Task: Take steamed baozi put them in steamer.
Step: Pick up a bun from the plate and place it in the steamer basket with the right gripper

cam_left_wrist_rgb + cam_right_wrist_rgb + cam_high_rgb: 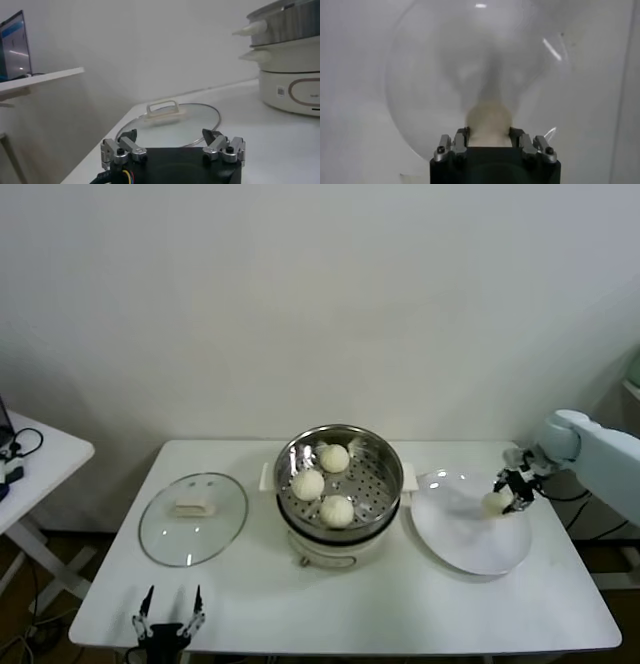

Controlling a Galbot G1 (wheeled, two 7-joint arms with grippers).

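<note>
Baozi sits clamped in the right gripper over the plate; left gripper idles open by the worktop edge.

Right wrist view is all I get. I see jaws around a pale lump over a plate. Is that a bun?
Observer: Yes, the right gripper holds the last bun over the plate.
Operator: How many are in the steamer?
Observer: Three buns sit in the steamer, left of the plate.
Operator: Where's the other arm?
Observer: The left gripper waits, jaws open, at the table's near edge, by the glass lid.
</note>
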